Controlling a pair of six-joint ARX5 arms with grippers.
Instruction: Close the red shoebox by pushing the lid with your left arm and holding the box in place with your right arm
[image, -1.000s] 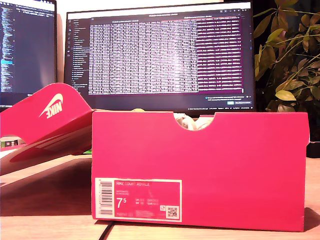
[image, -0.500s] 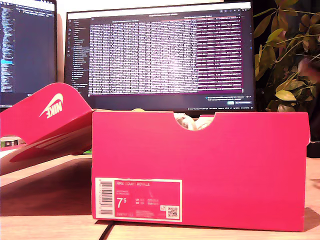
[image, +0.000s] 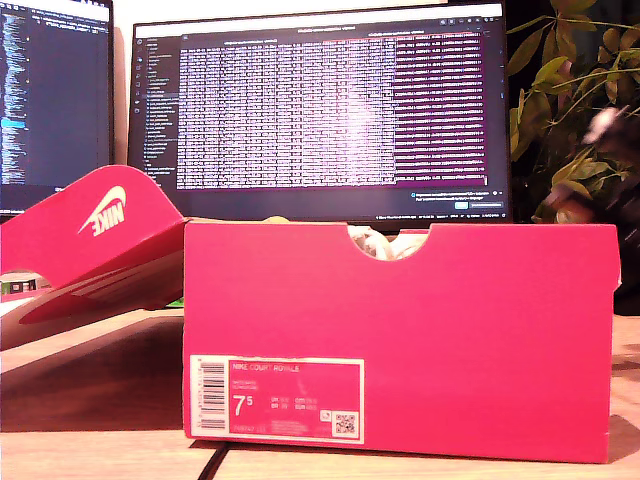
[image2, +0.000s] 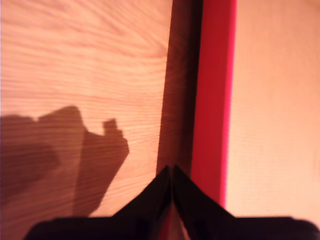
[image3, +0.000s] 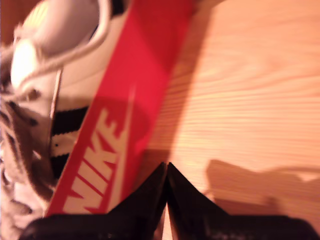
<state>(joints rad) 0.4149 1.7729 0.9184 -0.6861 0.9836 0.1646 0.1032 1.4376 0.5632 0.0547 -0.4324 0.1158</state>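
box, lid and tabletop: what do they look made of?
Red shoebox: looks like cardboard with a matte printed red skin; flat panels, crisp folded edges, a cut notch in the top edge, a paper label stuck on. Lid: seemingly the same board, white logo printed on it, thin wall. Table: wood-grain surface with a slight sheen; solid wood or laminate, cannot tell.

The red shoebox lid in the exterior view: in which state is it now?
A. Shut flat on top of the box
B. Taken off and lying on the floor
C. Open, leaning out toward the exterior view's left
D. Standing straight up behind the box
C: the lid slants away from the red shoebox toward the exterior view's left, its logo showing, and white contents show in the front notch.
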